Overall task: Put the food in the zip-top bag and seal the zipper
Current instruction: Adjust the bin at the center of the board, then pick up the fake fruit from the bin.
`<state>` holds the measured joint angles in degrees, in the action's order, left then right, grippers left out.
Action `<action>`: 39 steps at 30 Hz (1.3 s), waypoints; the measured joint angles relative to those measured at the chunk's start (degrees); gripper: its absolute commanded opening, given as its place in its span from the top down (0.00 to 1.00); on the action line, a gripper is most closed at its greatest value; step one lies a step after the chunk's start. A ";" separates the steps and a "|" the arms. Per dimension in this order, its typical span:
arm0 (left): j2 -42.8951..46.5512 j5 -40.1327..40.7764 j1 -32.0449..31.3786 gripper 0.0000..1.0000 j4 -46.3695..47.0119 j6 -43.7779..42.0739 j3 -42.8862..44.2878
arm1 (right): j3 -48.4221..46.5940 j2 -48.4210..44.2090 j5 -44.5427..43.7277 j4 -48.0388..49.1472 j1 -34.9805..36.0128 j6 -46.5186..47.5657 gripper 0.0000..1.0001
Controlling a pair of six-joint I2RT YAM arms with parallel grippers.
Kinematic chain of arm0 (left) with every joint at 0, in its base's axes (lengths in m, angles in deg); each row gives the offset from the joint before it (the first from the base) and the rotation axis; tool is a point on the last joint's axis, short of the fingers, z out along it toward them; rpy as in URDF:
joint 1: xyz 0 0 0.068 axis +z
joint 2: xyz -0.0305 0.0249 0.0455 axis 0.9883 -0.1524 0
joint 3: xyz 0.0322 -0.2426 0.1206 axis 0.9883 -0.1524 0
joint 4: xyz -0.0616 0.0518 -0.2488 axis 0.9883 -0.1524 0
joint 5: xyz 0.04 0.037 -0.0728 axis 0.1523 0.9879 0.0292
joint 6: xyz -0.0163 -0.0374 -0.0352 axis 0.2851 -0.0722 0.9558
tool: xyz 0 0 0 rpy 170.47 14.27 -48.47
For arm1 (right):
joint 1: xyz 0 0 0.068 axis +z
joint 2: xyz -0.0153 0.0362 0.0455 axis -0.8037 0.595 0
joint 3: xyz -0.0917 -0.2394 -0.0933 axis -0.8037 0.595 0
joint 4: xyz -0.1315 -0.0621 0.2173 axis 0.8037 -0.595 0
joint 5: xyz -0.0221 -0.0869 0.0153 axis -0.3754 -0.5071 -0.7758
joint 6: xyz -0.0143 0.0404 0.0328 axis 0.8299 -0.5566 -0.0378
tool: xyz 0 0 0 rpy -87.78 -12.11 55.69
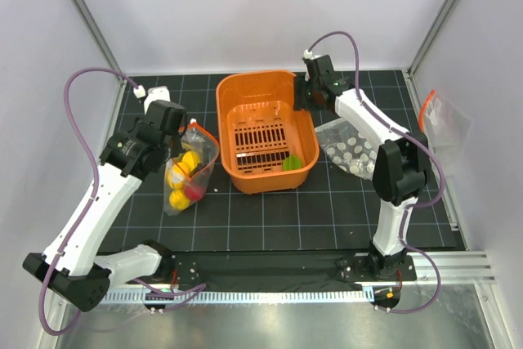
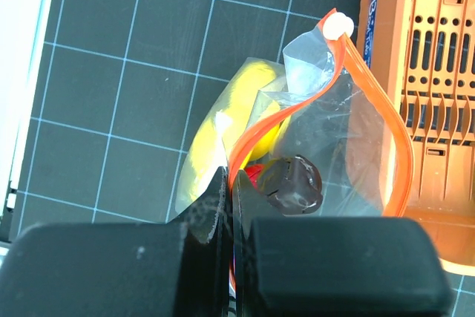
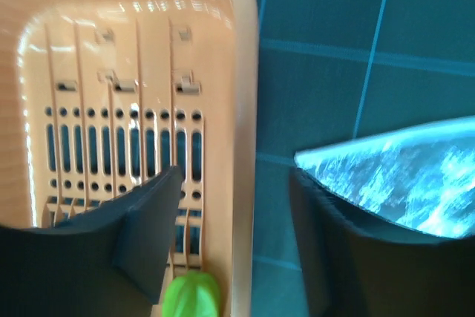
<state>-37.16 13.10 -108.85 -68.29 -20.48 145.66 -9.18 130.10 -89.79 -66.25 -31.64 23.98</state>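
Note:
The zip-top bag (image 1: 189, 173) stands left of the basket with its mouth held open. Its orange-red zipper (image 2: 386, 131) curves in a loop. Inside lie yellow food (image 2: 215, 128), a red piece (image 2: 256, 174) and a dark purple piece (image 2: 295, 182). My left gripper (image 2: 231, 183) is shut on the zipper strip at the bag's left lip; it also shows in the top view (image 1: 181, 138). A green food piece (image 3: 191, 295) lies in the basket's near right corner (image 1: 292, 163). My right gripper (image 3: 236, 180) is open and astride the basket's right rim, empty (image 1: 304, 96).
The orange basket (image 1: 245, 91) stands mid-table, its slotted floor bare except for the green piece. A clear bag printed with white dots (image 1: 351, 151) lies right of it, close to my right finger. Another clear pouch (image 1: 443, 120) lies at the far right edge.

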 measured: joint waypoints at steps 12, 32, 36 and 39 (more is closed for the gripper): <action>-0.07 -0.46 0.00 1.00 1.05 -1.31 1.07 | -22.23 0.55 -4.17 -17.97 0.48 2.14 0.20; -0.44 -4.57 0.00 1.00 2.38 -1.22 1.07 | -11.47 -5.42 -7.17 -31.95 18.67 -11.56 0.07; -0.44 -4.74 0.00 1.00 2.47 -1.25 1.07 | -9.03 -3.61 -8.35 -33.14 17.99 -13.60 0.04; -0.44 -4.79 0.00 1.00 2.56 -1.22 1.07 | -6.91 -1.95 -9.09 -33.16 17.66 -14.27 0.03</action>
<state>-37.60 8.32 -108.85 -65.73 -21.70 146.73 -16.09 128.15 -98.88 -99.41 -13.98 9.71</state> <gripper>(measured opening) 0.016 0.965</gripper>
